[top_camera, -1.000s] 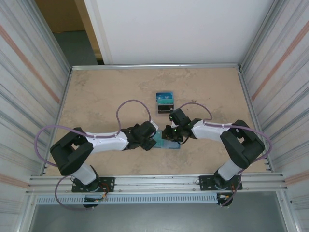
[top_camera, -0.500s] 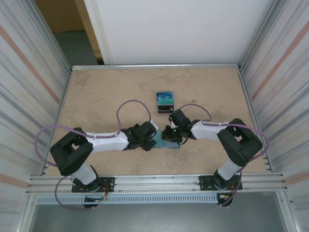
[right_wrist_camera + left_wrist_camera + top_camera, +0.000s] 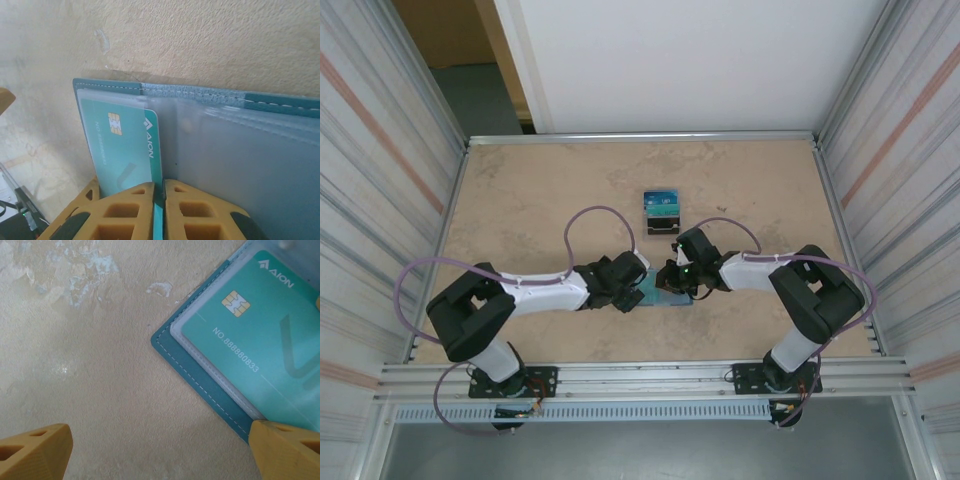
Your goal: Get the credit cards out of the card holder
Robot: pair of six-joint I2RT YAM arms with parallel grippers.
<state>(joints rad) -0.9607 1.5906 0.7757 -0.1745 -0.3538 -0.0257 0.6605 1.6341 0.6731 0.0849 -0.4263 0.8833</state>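
Spotter: Since your last glance a second ago, the right gripper (image 3: 159, 187) has drawn its jaws in. They now sit pressed nearly together with a thin teal edge caught between them. From the wrist view I judge that edge to be the near end of the credit card (image 3: 125, 142).

Operator: Has the card come out of its pocket?

Spotter: Not that you could tell. It lies under the clear sleeve (image 3: 210, 150) in the left half of the card holder (image 3: 200, 95), chip and printed face showing. The card holder lies open and flat on the table (image 3: 520, 200), between your two arms, in the same spot as before. Overhead, the right gripper has shifted a little to the right and the left arm has hardly shifted.

Operator: What's my left doing?

Spotter: Your left gripper (image 3: 160, 450) is spread wide and low over the table. One fingertip (image 3: 285, 447) is over the corner of the card holder, the other over bare table. It pinches nothing, and I cannot tell whether that fingertip presses down.

Operator: So the grip is made?

Spotter: It looks so. Your next move would be a straight pull along the sleeve, with the left fingertip pinning the card holder so it doesn't trail after. The small stand (image 3: 661, 212) farther back is well apart.
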